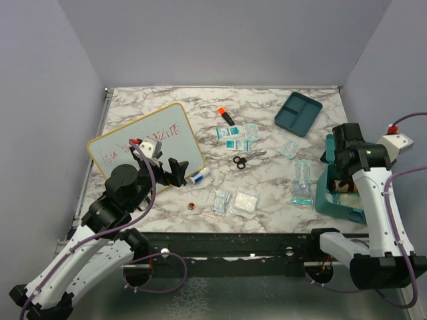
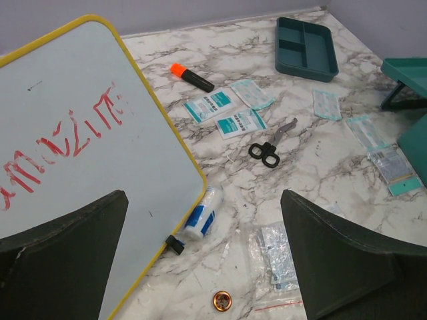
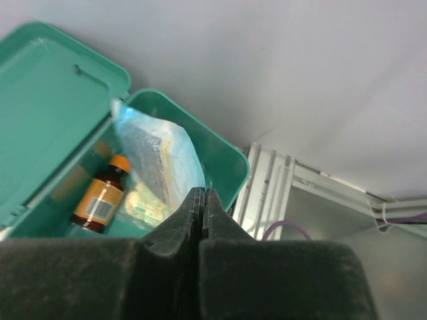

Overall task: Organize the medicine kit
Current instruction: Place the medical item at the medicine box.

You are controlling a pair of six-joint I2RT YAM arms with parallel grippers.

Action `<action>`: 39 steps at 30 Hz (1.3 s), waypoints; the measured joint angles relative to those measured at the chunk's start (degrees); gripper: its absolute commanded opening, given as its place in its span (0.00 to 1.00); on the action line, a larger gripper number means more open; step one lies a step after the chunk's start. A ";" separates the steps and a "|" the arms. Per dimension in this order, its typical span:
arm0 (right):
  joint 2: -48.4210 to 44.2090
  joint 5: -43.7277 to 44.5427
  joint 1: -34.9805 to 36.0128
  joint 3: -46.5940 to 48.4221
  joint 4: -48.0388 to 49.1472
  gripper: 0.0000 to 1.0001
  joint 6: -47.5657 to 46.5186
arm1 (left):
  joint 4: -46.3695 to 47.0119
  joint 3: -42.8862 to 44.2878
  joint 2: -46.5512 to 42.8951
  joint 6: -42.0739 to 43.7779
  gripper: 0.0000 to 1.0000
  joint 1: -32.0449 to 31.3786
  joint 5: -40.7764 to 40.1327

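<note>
Surface [image 1: 267, 100]: white marble pattern, seen from above. Medicine kit case [image 1: 333, 200], teal, at 4 o'clock on the surface, directly under the right arm. Its lid [image 3: 47, 100] is swung open, and inside are an amber bottle [image 3: 100, 197] with an orange cap and a pale blue packet [image 3: 157, 157] standing tilted above the rim. Matching divided tray insert [image 1: 298, 113], empty side up, lies at 1 o'clock, well apart from the case. Right tool [image 3: 203, 197]: jaws pressed fully together, tips meeting at the lower corner of the blue packet; cannot tell whether that corner is pinched. Left tool [image 1: 179, 170]: jaws spread wide, nothing held, hanging over the near edge of the whiteboard [image 1: 147, 147] at 9 o'clock. The whiteboard has a yellow frame and red writing. Loose items:
- a white and blue tube [image 2: 200, 217] touching the whiteboard's frame
- a copper disc [image 2: 222, 300] at 6 o'clock
- black-handled scissors [image 2: 270, 143] near centre
- an orange-capped marker [image 2: 191, 77] toward 12 o'clock
- two printed sachets [image 2: 223, 113] just beside the marker
- clear packets [image 1: 233, 201] at 6 o'clock
- long clear pouches [image 1: 302, 181] just beside the case, on its 9 o'clock side
</note>
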 measured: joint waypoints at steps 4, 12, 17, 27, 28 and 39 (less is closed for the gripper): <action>1.44 0.50 -0.22 -5.46 0.11 0.01 3.17 | 0.00 0.00 -0.04 -0.02 0.99 0.00 0.00; 6.54 0.92 -2.03 -6.29 -0.09 0.01 8.00 | 0.00 -0.02 -0.46 -0.02 0.99 0.00 0.00; 6.49 2.67 -2.99 -6.43 0.07 0.01 8.72 | 0.00 -0.33 -0.48 -0.02 0.99 0.00 -0.02; 7.78 0.15 -2.99 -13.57 5.51 0.01 7.67 | 0.00 -0.37 0.04 -0.02 0.99 0.00 -0.02; 7.80 -0.04 -2.99 -13.57 6.19 0.02 7.48 | 0.00 -0.37 0.09 -0.02 0.99 0.00 -0.02; 7.72 -10.32 -2.99 -14.27 18.25 0.34 -0.63 | 0.00 -0.37 1.68 0.00 0.99 0.00 -0.02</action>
